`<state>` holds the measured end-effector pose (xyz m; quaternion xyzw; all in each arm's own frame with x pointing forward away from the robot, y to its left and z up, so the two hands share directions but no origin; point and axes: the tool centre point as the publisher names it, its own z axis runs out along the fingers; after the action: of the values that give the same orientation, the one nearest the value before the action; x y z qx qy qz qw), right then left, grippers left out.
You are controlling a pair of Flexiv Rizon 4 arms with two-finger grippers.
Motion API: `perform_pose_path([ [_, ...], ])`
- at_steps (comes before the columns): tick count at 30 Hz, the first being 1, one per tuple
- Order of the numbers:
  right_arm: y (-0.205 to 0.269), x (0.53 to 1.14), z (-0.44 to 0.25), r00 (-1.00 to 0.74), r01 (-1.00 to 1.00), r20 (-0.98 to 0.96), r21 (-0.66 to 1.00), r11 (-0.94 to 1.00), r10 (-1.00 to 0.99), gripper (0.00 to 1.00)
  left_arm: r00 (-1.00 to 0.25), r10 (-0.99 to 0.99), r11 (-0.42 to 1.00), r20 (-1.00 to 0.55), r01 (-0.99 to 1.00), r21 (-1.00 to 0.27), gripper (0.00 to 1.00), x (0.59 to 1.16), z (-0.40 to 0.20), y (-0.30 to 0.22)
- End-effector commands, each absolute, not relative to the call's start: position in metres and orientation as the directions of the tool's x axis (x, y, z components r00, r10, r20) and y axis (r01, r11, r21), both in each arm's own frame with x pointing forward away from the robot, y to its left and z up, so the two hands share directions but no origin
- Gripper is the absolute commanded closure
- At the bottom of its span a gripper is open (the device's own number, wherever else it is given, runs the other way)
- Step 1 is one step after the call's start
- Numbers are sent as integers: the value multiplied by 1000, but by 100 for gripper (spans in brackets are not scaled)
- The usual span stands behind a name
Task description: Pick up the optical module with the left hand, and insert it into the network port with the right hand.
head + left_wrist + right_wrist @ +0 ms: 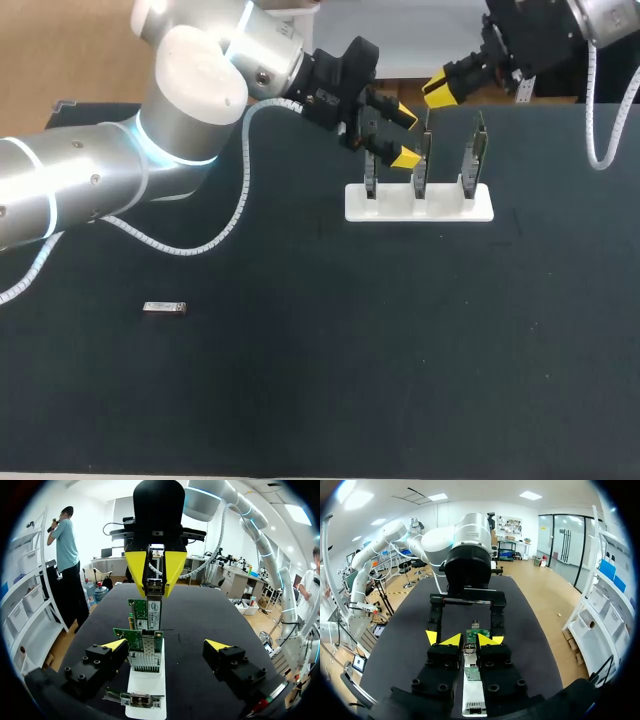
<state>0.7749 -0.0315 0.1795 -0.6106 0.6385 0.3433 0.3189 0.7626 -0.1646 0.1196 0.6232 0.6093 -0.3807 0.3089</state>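
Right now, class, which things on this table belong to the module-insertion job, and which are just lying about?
In the job: optical module in the right gripper; network cards in the white stand; left gripper, open near the cards.

Lying about: second optical module, alone on the black table, apart from both grippers.

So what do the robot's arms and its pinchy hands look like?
The left arm and right arm are round silver tubes with glowing light-blue rings; the left has white caps. A white spiral cable trails along each. The left gripper and right gripper are blocky black, bolted, with two pointed bright yellow tips.
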Motion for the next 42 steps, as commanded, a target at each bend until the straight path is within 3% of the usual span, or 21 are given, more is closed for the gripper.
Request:
perform_pose_path([
  [1,-29,774,178,-50,-999,-823,50,16,-566,100,-32,528,-70,-849,994,-82,0,765,120,-165],
  [42,-29,780,176,8,-1000,-811,2,-16,-585,100,-32,528,-70,-849,994,-82,0,765,120,-165],
])
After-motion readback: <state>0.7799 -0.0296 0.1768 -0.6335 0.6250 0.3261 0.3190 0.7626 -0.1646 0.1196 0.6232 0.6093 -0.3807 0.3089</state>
